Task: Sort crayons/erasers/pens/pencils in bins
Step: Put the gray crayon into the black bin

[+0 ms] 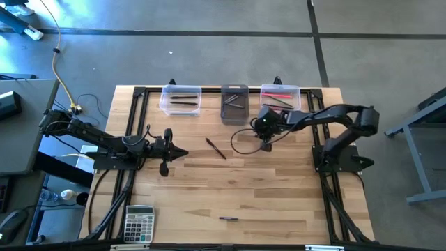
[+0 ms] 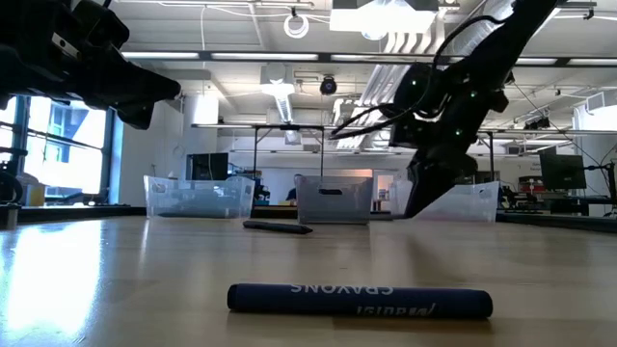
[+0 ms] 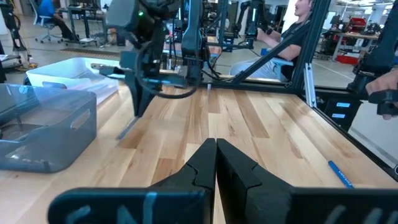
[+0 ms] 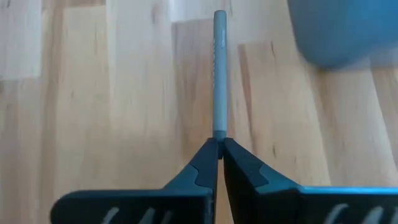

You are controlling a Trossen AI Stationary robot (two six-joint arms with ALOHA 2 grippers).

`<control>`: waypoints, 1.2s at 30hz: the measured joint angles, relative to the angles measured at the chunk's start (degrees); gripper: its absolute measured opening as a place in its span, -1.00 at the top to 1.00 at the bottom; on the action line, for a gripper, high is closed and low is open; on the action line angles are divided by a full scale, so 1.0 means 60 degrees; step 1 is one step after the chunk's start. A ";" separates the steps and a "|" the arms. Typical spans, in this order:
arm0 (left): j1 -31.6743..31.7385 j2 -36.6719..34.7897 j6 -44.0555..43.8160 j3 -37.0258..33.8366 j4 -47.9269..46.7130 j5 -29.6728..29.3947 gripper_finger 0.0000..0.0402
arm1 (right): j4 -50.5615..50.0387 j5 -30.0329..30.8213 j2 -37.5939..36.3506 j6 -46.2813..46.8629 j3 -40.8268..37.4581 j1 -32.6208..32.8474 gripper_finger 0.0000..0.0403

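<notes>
Blue crayon lies alone low-center near the table's front edge, open wood around it, a dark pencil mid-frame, three bins along the top edge, right gripper clamped on a grey pen beside them, left gripper closed empty at mid-left.

Three bins stand in a row along the far edge of the table: the left bin, the middle bin and the right bin, each with sticks lying in it. The right gripper hangs just before the gap between the middle and right bins with a pencil pinched between its fingertips and reaching out past them, while a loose pencil lies on the table between the two grippers, ahead of the left gripper. A crayon lies alone near the front edge, well apart from both sets of fingers, and a calculator sits at the front left corner, nearer that edge than the left gripper.
</notes>
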 joint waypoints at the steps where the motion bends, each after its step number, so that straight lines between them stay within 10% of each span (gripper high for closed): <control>1: 0.0000 0.0000 0.0000 0.0000 0.0000 0.0000 1.00 | -0.0255 0.0122 -0.0150 0.0096 0.0000 0.0083 0.96; 22: 0.0000 0.0000 -0.0077 0.0000 -0.0002 0.0007 1.00 | -0.2939 0.0495 -0.1171 0.2923 0.0018 0.1504 0.95; 36: 0.0000 0.0000 -0.0076 0.0000 0.0001 0.0004 1.00 | -0.2035 0.1185 -0.1171 0.2599 0.0025 0.1757 0.29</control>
